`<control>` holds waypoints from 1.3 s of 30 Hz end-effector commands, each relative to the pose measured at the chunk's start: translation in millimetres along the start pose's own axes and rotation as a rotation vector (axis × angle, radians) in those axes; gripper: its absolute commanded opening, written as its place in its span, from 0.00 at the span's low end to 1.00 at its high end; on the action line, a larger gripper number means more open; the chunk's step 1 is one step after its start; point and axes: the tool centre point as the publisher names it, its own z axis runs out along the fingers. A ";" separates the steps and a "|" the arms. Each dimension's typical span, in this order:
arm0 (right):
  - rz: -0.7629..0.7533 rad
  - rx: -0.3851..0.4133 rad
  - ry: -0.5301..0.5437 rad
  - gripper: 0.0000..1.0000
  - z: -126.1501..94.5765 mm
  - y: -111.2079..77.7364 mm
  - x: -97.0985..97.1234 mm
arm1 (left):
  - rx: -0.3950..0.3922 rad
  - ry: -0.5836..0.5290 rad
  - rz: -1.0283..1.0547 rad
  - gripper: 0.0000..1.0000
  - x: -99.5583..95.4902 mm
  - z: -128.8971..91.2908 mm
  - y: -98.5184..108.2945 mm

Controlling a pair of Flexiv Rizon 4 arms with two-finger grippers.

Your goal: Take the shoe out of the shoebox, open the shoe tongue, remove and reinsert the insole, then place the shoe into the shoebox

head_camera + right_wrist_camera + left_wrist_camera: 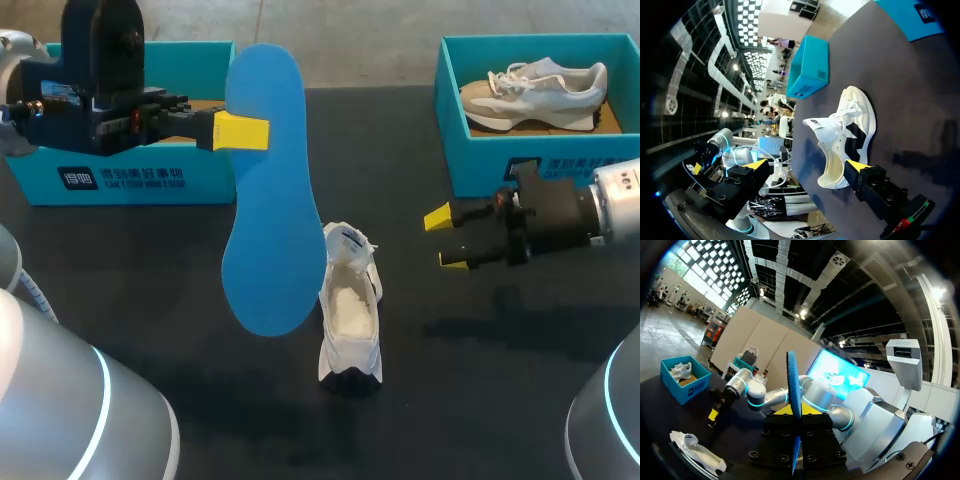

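Roughly halfway through the job, the left end effector [240,132] pinches the blue insole [268,190] between closed fingers, holding it aloft over the black tabletop [480,380]. The white shoe [350,320] stands out of its box, tongue [347,243] pulled back, interior bare. The right end effector [445,239] hangs near it, fingers spread, gripping nothing. Reinserting the insole and boxing the shoe remain. The left shoebox [130,180] and right shoebox [530,150], both teal, carry black printed labels.
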 end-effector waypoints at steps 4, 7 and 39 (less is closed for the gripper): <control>0.000 0.007 0.023 1.00 0.2 -0.8 -3.5 | -0.003 0.001 0.000 0.00 -1.0 0.7 -0.9; 0.000 0.007 0.023 1.00 0.2 -0.8 -3.5 | -0.003 0.001 0.000 0.00 -1.0 0.7 -0.9; 0.000 0.007 0.023 1.00 0.2 -0.8 -3.5 | 0.028 0.027 0.430 0.00 -31.8 -21.3 -29.8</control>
